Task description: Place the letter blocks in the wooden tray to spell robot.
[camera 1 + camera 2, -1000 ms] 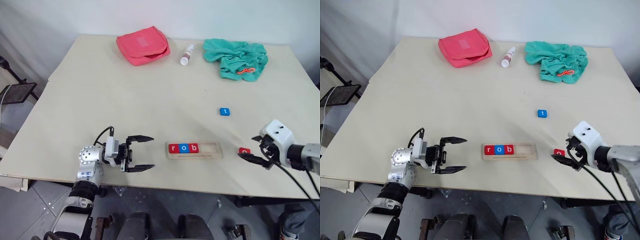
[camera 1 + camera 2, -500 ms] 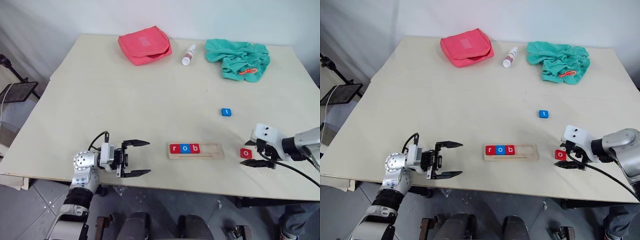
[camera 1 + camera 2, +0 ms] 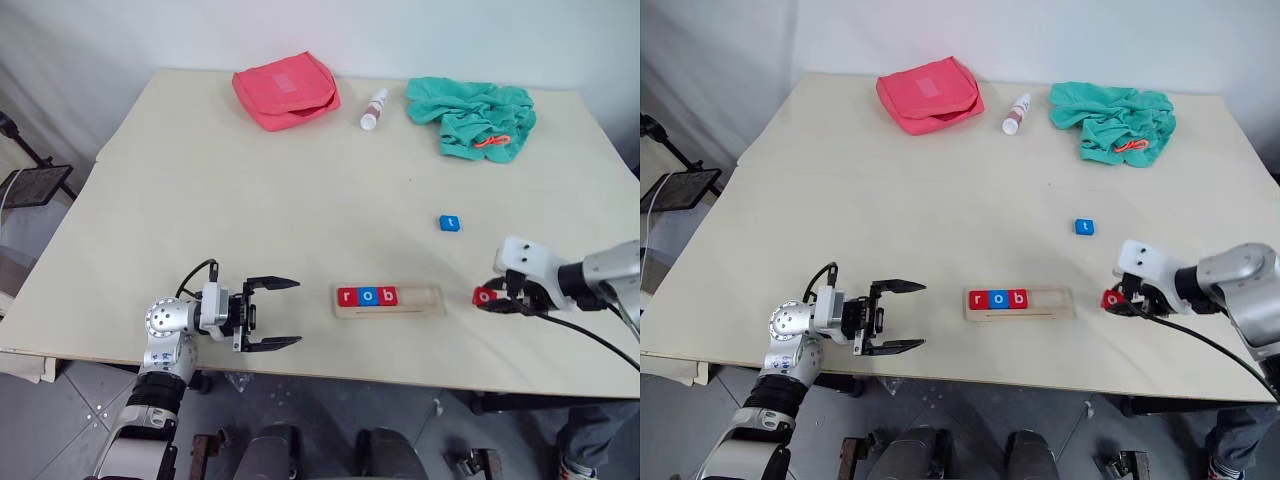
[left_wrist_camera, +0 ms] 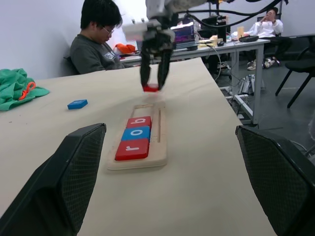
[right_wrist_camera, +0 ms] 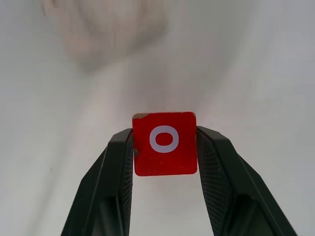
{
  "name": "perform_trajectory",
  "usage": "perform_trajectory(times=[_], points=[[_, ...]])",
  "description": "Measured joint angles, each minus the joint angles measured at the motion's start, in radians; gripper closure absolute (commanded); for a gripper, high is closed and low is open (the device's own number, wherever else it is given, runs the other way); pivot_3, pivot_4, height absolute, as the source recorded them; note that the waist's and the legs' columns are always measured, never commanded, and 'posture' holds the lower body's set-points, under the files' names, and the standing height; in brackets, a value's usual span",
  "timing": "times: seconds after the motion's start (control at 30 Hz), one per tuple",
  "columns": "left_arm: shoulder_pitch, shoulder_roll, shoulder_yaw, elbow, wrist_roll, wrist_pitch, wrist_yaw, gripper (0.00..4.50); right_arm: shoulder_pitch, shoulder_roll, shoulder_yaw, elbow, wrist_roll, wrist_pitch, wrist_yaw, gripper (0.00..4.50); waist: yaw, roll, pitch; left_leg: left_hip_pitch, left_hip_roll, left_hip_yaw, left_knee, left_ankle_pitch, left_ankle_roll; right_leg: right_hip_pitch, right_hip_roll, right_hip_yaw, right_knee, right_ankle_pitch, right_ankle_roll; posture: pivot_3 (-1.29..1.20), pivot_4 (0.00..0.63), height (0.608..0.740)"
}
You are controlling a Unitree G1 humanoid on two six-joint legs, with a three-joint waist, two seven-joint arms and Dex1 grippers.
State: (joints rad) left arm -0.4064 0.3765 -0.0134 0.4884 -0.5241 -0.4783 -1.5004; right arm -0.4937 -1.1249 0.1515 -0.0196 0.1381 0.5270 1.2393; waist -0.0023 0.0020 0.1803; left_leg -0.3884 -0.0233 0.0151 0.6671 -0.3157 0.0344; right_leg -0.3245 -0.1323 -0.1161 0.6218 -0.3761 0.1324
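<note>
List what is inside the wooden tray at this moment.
The wooden tray holds three letter blocks side by side at its left end: red r, blue o, red b. The right part of its groove lies bare. Nothing covers the tray.

White "r", "o", "b" stand on three tiles (image 3: 367, 296) in the wooden tray (image 3: 425, 303); "o" on a red tile (image 5: 165, 143); "t" on a blue tile (image 3: 449, 223).

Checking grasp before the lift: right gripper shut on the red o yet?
Shut on it: the right gripper has a finger pressed against each side of the red o block.
</note>
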Motion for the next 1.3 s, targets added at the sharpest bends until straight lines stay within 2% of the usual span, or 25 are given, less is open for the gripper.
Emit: perform_trajectory(times=[0.13,0.43,0.93,1.23,1.3], points=[[-0.017,-0.004,0.002,0.013,0.004,-0.001,0.000,0.00,-0.069,0.040,0.031,-0.068,0.009,0.050,0.025,3.06,0.002,0.000,0.000,0.000,-0.001,-0.001,0.000,0.000,0.000,0.000,-0.001,0.001,0.000,0.000,0.000,0.00,0.150,0.740],[0.004,-0.005,0.008,0.007,0.016,-0.009,0.000,0.00,-0.159,0.186,0.231,-0.104,-0.049,0.087,0.049,3.06,0.001,0.000,0.000,-0.001,-0.002,-0.003,0.000,0.000,0.000,0.000,-0.001,0.000,0.001,0.000,0.000,0.00,0.150,0.740],[0.055,0.000,0.025,-0.047,0.018,-0.005,0.003,0.00,-0.215,0.237,0.261,-0.014,-0.121,0.034,0.073,3.06,0.000,0.000,0.000,-0.001,-0.002,-0.003,0.001,0.000,0.000,-0.001,-0.001,0.000,0.002,0.000,0.000,0.00,0.150,0.740],[0.055,-0.001,0.025,-0.047,0.020,-0.004,0.002,0.00,-0.224,0.244,0.261,-0.020,-0.122,0.023,0.103,0.04,0.000,0.000,0.000,-0.001,-0.002,-0.003,0.001,0.000,0.000,-0.001,-0.001,0.000,0.002,0.000,0.000,0.00,0.150,0.740],[0.055,-0.001,0.025,-0.047,0.020,-0.004,0.002,0.00,-0.224,0.244,0.261,-0.025,-0.121,0.028,0.104,0.01,0.000,0.000,0.000,-0.001,-0.002,-0.003,0.001,0.000,0.000,-0.001,-0.001,-0.001,0.002,0.000,0.000,0.00,0.150,0.740]])
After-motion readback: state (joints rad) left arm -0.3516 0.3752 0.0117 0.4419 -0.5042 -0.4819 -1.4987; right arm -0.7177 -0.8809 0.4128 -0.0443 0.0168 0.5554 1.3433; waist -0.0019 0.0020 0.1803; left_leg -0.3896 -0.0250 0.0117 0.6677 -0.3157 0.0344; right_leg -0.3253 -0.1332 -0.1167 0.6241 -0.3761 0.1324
